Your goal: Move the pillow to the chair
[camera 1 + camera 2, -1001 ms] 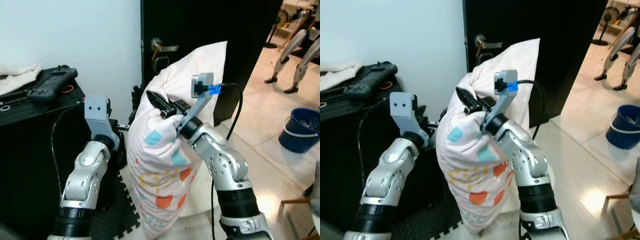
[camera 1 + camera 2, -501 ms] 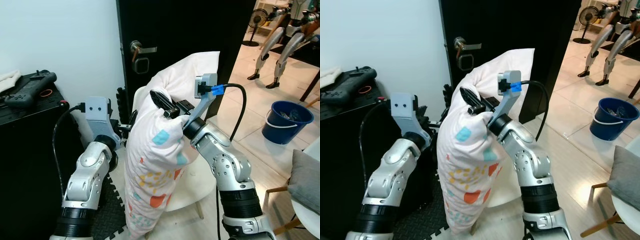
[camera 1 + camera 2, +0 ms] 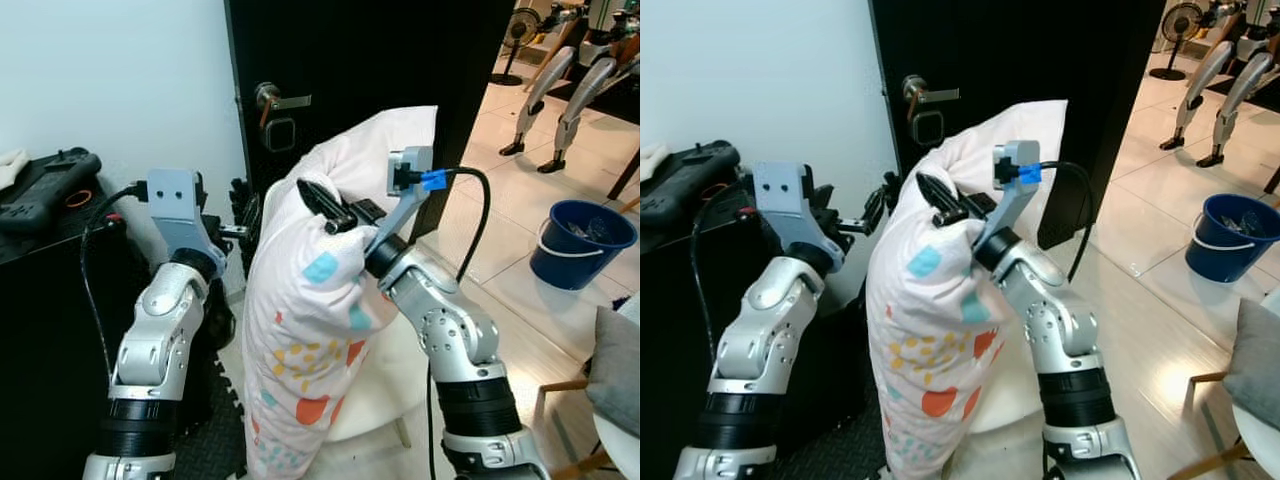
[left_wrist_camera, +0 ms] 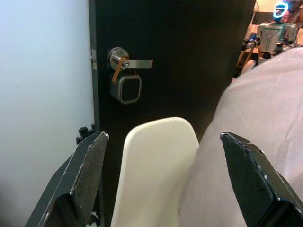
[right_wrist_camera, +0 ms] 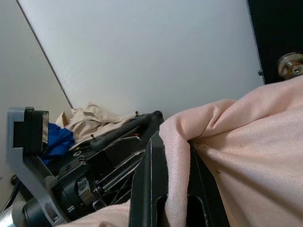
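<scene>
The pillow [image 3: 320, 330] hung upright in front of the robot, a pink-white case with coloured spots, carried clear of the floor. The right gripper [image 3: 325, 208] was pinched onto a fold at the pillow's top edge; in the right wrist view its fingers [image 5: 151, 184] were pressed together with a ridge of fabric clamped between them. Just beside the pillow, on the robot's left, the left gripper [image 3: 862, 215] hovered with its fingers spread wide and nothing between them, apart from the fabric.

Directly behind the pillow stood the cream chair [image 3: 375, 390]; its seat showed at the pillow's lower right edge, and its rounded back [image 4: 158, 170] rose between the spread fingers in the left wrist view. Beyond the chair stood the black door [image 3: 350, 60] with its lever handle [image 3: 275, 100], and further right of the pillow a blue bucket [image 3: 580, 240].

Compared with half a second before, the whole scene had shifted only slightly, while a second before it had swung markedly, which suggested the robot's turn was settling. The left arm had lifted higher beside the pillow. The chair now sat squarely behind the load, so the carry looked nearly done; lowering onto the seat remained.
</scene>
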